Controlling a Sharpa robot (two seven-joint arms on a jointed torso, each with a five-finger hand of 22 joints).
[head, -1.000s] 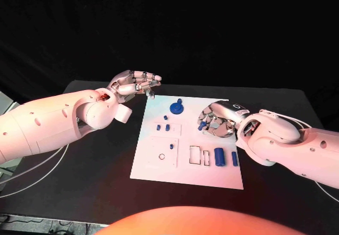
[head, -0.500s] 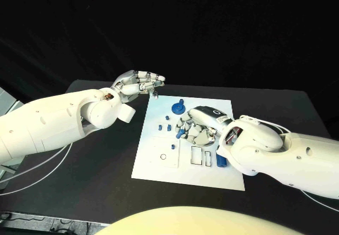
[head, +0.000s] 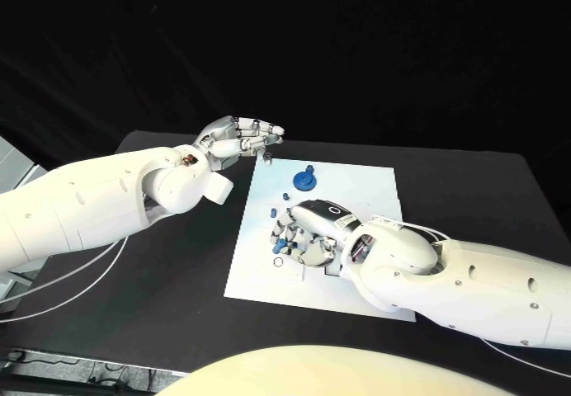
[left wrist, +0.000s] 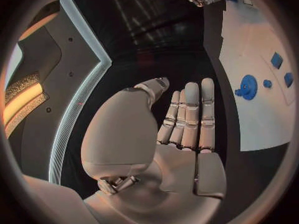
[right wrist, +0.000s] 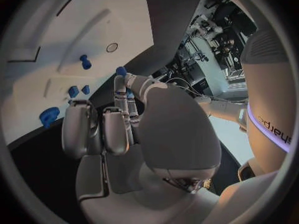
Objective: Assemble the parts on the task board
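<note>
Right hand (head: 312, 233) over task board (head: 369, 186) centre, pinching a small blue peg (right wrist: 121, 71): light, rigid, slippery; hold its sides. Left hand (head: 242, 136) upper left, holding nothing, fingers together.

A black surface (head: 155, 272) carries 1 white task board (head: 256, 276) lying flat at its middle, the board's long sides running away from the robot

Matt white task board (head: 357, 186), black table (head: 476, 190)
</note>
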